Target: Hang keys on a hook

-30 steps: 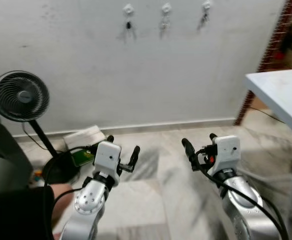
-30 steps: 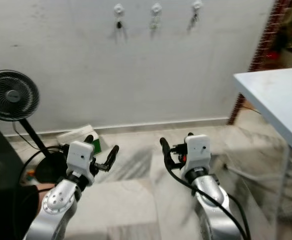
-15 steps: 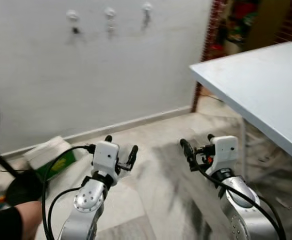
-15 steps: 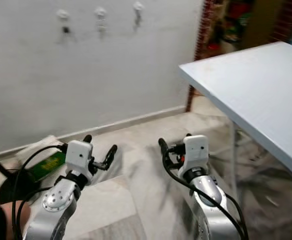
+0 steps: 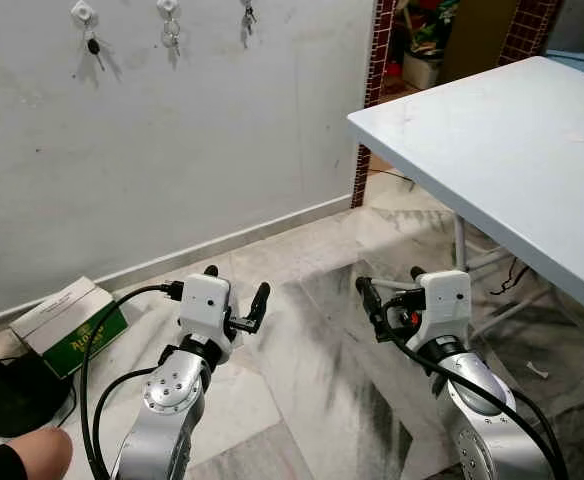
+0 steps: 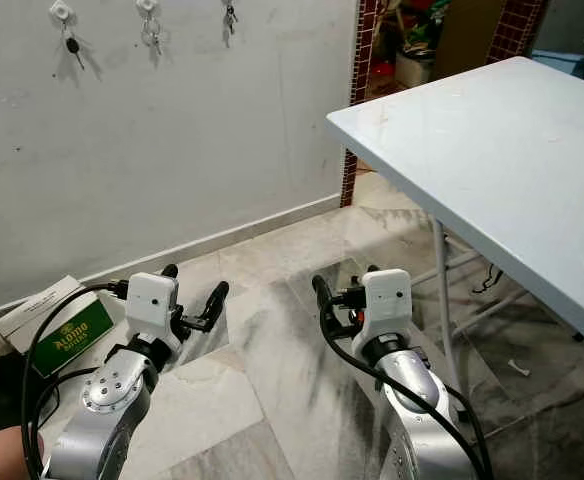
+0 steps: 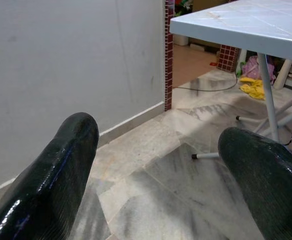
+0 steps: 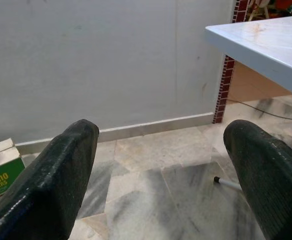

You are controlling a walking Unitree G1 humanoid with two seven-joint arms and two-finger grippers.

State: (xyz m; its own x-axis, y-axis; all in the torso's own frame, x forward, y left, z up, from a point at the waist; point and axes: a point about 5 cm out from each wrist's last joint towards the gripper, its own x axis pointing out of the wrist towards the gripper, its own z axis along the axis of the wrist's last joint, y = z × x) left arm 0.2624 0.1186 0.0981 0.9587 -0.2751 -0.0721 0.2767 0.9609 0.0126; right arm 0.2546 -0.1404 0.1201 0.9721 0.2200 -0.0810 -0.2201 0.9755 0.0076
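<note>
Both the left gripper (image 5: pixel 234 300) and right gripper (image 5: pixel 389 294) are held wide apart, empty; keys (image 5: pixel 169 35), light and jangly, are best pinched by the ring.

Green-white cardboard box (image 6: pixel 50 322) on floor: "ALOMO BITTERS", partly legible.

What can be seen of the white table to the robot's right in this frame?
The white table has a broad, flat, pale top that looks like plastic, faintly marked, with nothing lying on the visible part. Its near corner points toward the grey wall. Thin pale metal legs stand on the marble floor. It sits to the robot's right, apart from the right gripper.
</note>
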